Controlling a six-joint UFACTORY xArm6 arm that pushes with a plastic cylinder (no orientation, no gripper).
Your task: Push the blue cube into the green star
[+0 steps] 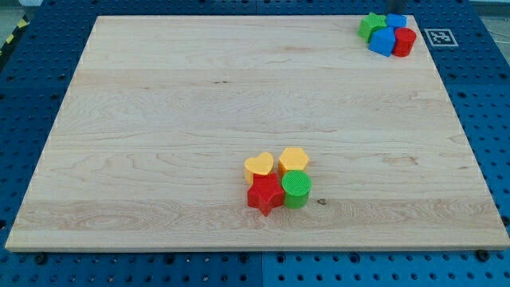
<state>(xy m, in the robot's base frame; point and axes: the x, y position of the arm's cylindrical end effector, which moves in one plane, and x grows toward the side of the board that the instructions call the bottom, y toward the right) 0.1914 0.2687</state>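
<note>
The green star [369, 25] lies at the view's top right corner of the wooden board [199, 104]. The blue cube [396, 21] sits just to its right, close to it or touching it. A second, larger blue block [382, 41] and a red cylinder [405, 41] sit right below them in one tight cluster. My dark rod comes in at the view's top edge, and my tip [396, 13] is right behind the blue cube, on its upper side.
A second cluster sits at the bottom middle: a yellow heart [258, 166], a yellow block [294, 159], a red star [265, 194] and a green cylinder [296, 189]. A black-and-white marker tag [440, 37] lies just off the board's right edge.
</note>
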